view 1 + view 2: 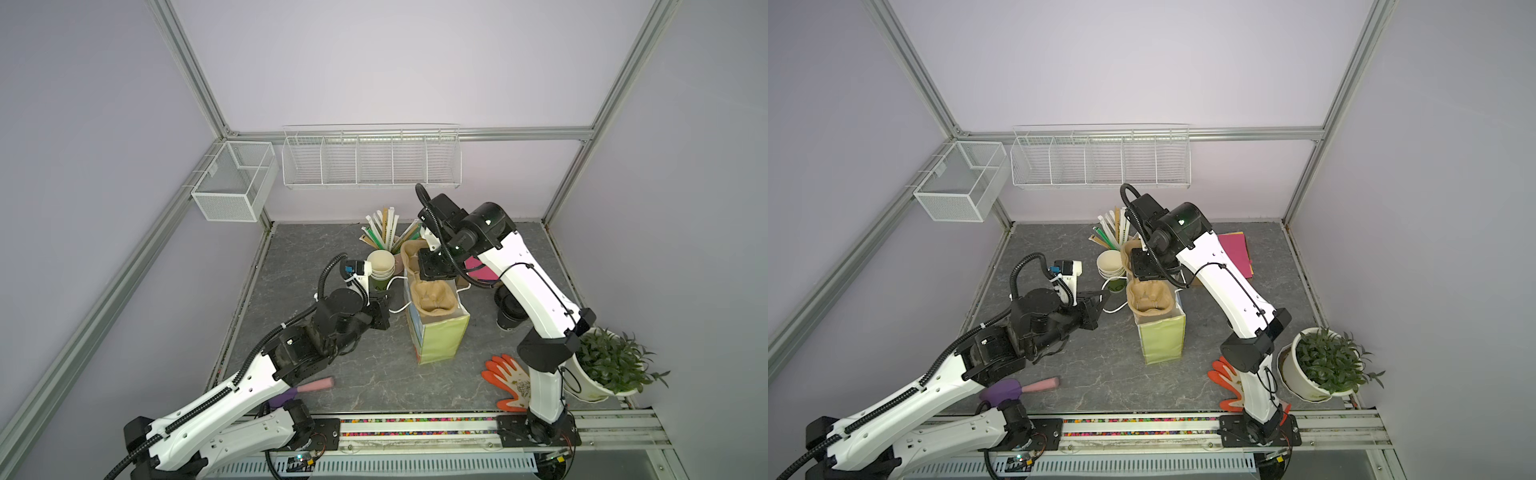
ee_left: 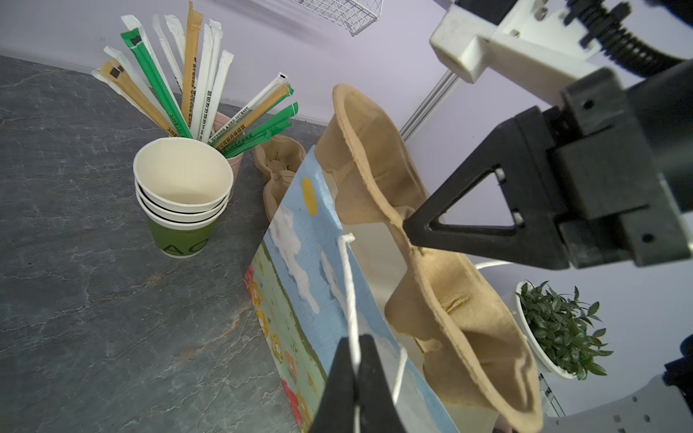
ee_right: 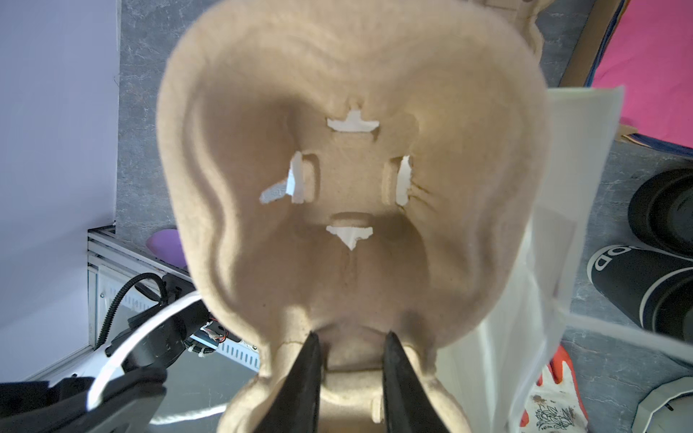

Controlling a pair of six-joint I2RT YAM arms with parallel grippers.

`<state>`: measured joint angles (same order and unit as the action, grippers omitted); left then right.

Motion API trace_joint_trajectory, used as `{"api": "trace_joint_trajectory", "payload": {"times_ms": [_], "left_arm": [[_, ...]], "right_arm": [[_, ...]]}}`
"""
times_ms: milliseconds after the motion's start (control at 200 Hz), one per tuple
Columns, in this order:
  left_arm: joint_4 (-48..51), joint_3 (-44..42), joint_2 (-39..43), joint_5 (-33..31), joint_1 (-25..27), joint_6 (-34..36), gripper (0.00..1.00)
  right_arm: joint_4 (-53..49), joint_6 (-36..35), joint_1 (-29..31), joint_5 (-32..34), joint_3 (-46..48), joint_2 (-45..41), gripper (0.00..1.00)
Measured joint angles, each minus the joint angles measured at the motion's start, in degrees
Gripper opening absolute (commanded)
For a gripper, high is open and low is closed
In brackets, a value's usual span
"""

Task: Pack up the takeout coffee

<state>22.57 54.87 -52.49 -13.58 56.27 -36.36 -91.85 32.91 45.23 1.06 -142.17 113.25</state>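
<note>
The takeout coffee (image 1: 504, 297) is a black lidded cup on the table to the right of the paper bag (image 1: 441, 337), half behind my right arm; it also shows in the right wrist view (image 3: 662, 210). My right gripper (image 1: 424, 279) (image 3: 352, 337) is shut on the narrow waist of a brown pulp cup carrier (image 3: 468, 187), one pocket of which sits in the bag's mouth (image 2: 483, 348). My left gripper (image 2: 356, 348) (image 1: 1104, 296) is shut on the bag's white cord handle (image 2: 347, 270), pulling it leftward.
A second black cup with white lettering (image 3: 637, 288) lies by the coffee. Behind the bag are stacked green cups (image 1: 381, 266), a cup of wrapped straws (image 1: 386, 232) and another carrier (image 2: 279, 165). An orange glove (image 1: 509, 380) and a potted plant (image 1: 615, 365) sit front right, and pink paper (image 1: 1235, 253) lies back right.
</note>
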Motion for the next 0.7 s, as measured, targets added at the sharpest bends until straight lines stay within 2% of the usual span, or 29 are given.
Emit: {"api": "trace_joint_trajectory", "payload": {"times_ms": [485, 700], "left_arm": [[0.35, 0.00, 1.49, -0.59, 0.02, 0.02, 0.00], [0.52, 0.00, 1.60, -0.57, 0.04, 0.20, 0.00]], "right_arm": [[0.09, 0.04, 0.61, 2.62, 11.61, -2.51, 0.27], [0.00, -0.35, 0.44, 3.48, 6.25, -2.69, 0.27]]}}
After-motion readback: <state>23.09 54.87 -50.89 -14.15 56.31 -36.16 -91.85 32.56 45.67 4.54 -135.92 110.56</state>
